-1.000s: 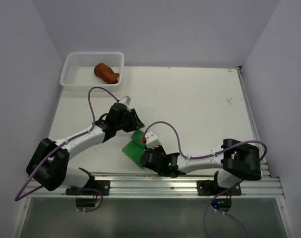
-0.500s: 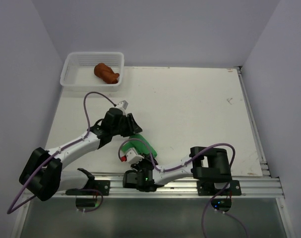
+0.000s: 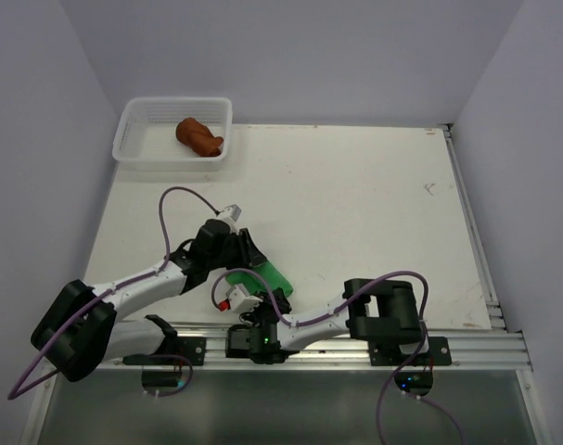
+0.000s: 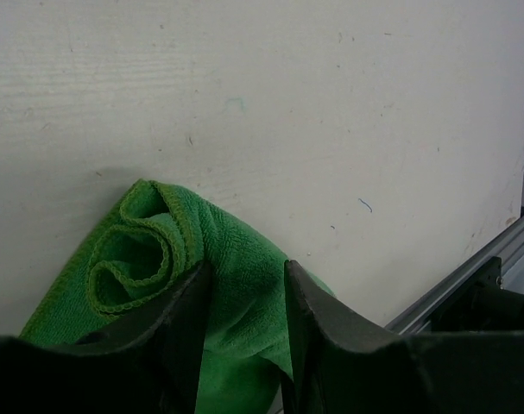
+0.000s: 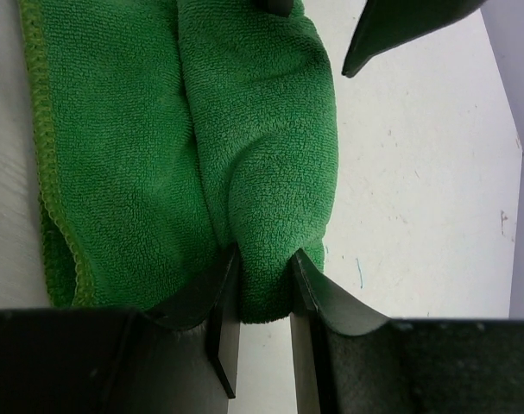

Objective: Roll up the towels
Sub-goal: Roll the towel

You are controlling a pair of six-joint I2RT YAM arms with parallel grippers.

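The bright green towel (image 3: 267, 277) lies partly rolled near the table's front edge. In the left wrist view its rolled end (image 4: 141, 250) shows a spiral. My left gripper (image 4: 244, 285) is partly open over the towel's rolled part (image 3: 249, 264). My right gripper (image 5: 263, 267) is shut on the other end of the roll (image 5: 270, 172), with a flat flap of the towel (image 5: 106, 147) spread to the left. In the top view the right gripper (image 3: 260, 306) sits just in front of the towel. The rust-brown towel (image 3: 198, 136) lies bunched in the white mesh basket (image 3: 137, 139) at the back left.
The metal rail (image 3: 355, 338) runs along the table's front edge right beside the green towel and my right gripper. The table's right edge (image 3: 471, 232) has a raised strip. Walls close in on the left, back and right.
My right gripper has swung left and toward the front edge. The green towel was already partly rolled, and my left gripper has moved down toward it.
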